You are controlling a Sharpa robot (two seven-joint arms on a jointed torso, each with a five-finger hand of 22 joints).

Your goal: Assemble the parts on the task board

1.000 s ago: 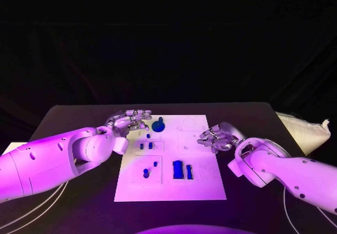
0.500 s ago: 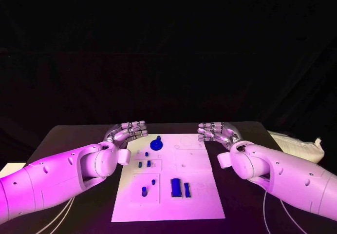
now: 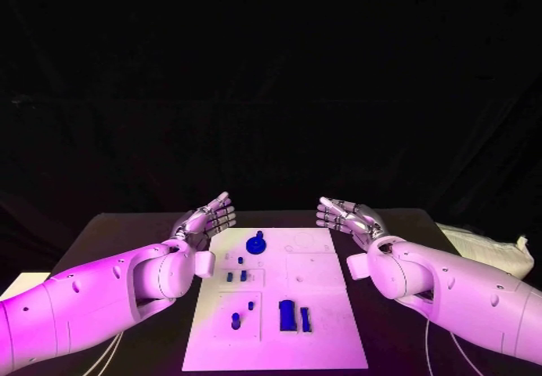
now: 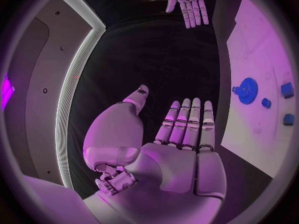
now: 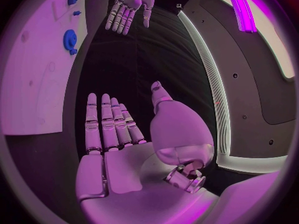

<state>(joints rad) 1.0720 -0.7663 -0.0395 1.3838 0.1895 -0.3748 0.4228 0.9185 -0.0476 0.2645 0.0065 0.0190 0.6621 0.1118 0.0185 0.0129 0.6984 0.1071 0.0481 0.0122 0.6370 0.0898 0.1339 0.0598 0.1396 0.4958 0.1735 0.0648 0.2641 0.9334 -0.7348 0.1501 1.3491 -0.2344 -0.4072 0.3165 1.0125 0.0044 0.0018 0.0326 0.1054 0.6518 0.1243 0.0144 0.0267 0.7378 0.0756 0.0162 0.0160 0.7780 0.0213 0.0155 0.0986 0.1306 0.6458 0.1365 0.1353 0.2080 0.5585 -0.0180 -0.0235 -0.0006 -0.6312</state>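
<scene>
The white task board (image 3: 316, 313) lies in the middle of the black table. On it a round blue gear part (image 3: 256, 244) stands near the far end, small blue pegs (image 3: 236, 276) sit mid-board, and two upright blue blocks (image 3: 294, 315) stand near the front. My left hand (image 3: 207, 218) is raised flat beside the board's far left corner, fingers straight, holding nothing. My right hand (image 3: 347, 218) is raised the same way at the far right corner, empty. The left wrist view shows the left palm (image 4: 184, 134), the gear (image 4: 247, 90) and the right hand (image 4: 189, 2); the right wrist view shows the right palm (image 5: 109, 129), the gear (image 5: 70, 39) and the left hand (image 5: 129, 5).
A pale crumpled cloth (image 3: 488, 249) lies at the table's right edge. Thin white cables (image 3: 99, 356) hang under the left arm. Bare black table (image 3: 124, 235) flanks the board on both sides.
Both hands have uncurled and shifted near the board's far corners, their fingers now straight and spread. The head view has tilted up, shifting the whole picture.
</scene>
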